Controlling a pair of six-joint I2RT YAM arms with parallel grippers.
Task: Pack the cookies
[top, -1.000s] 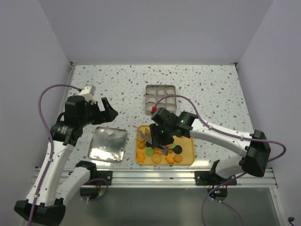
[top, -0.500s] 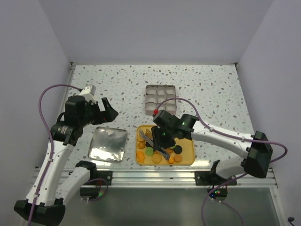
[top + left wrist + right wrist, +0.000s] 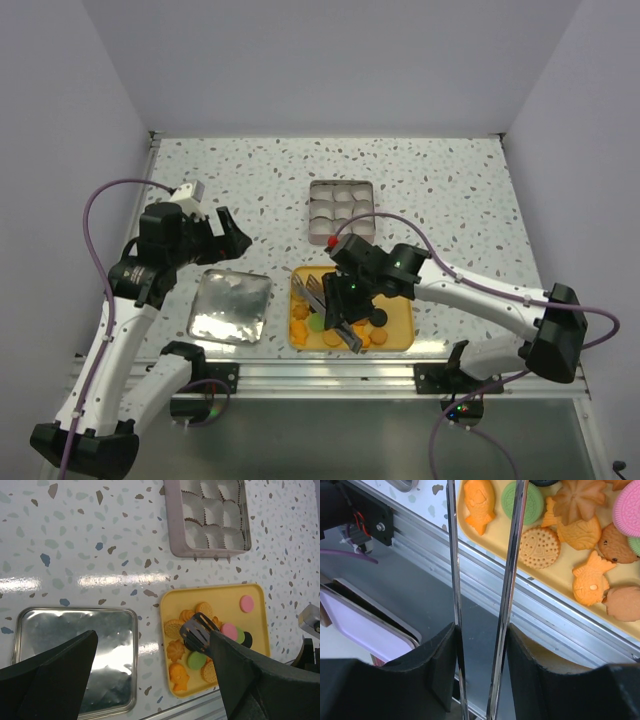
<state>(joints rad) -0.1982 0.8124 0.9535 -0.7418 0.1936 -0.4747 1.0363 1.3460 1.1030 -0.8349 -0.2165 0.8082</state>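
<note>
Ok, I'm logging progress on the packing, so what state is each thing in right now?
Tin: open, paper cups empty.
Lid: off, flat on the table.
Cookies: all in the yellow tray.
Tongs: gripped, head over the cookies.
Left end effector: open, empty.
Right end effector: shut on the tongs.

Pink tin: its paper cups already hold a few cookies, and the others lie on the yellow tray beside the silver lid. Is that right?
Not quite. The left wrist view shows the paper cups in the pink tin empty: none holds a cookie. The cookies lie on the yellow tray beside the silver lid.
</note>
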